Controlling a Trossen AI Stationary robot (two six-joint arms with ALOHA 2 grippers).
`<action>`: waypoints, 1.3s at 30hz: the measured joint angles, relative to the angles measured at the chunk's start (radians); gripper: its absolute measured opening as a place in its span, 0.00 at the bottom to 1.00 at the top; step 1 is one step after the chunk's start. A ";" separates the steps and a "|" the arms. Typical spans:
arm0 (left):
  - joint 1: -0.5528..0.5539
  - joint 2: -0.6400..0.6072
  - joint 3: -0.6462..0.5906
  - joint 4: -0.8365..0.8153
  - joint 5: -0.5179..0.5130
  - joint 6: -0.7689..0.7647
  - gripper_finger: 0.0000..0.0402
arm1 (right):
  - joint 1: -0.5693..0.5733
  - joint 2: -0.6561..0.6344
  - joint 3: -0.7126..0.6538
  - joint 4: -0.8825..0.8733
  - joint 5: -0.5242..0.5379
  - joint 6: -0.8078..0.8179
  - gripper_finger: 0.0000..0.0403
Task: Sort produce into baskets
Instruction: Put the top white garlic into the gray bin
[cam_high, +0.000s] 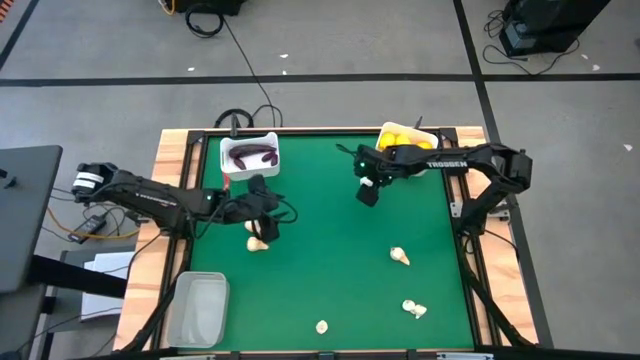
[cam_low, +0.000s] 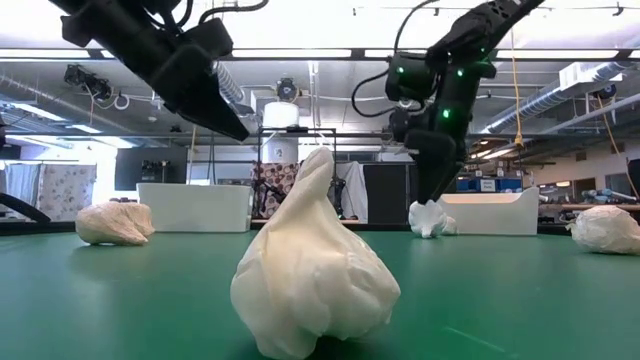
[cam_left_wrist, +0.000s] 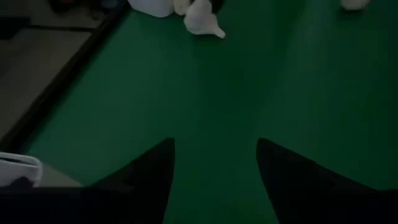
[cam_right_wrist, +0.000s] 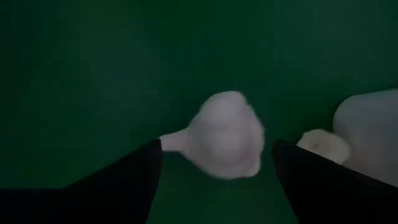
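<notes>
My right gripper (cam_high: 368, 192) is open over a cream-white garlic bulb (cam_right_wrist: 227, 134) that lies on the green table. Its fingers stand on either side of the bulb without touching it, and the low view shows its tips just above the bulb (cam_low: 432, 218). My left gripper (cam_high: 262, 203) is open and empty above the mat, just far of another garlic bulb (cam_high: 258, 243). A white basket (cam_high: 250, 155) at the far left holds purple eggplants. A white basket (cam_high: 405, 135) at the far right holds yellow citrus. A clear basket (cam_high: 200, 305) stands at the near left.
More garlic bulbs lie loose on the mat: one right of centre (cam_high: 400, 257), one near right (cam_high: 414, 309) and one at the near edge (cam_high: 322, 327), which looms large in the low view (cam_low: 315, 265). The table has a wooden rim (cam_high: 165, 200).
</notes>
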 joint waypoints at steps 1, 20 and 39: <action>0.000 0.006 0.000 0.008 -0.009 0.005 0.58 | 0.000 0.000 -0.016 0.021 0.006 -0.006 0.79; -0.032 0.125 0.000 0.218 -0.017 0.065 0.58 | 0.097 -0.024 -0.114 0.336 -0.077 0.059 0.34; -0.183 0.368 0.001 0.612 -0.337 0.404 0.58 | 0.445 -0.033 -0.114 0.794 -0.012 0.333 0.34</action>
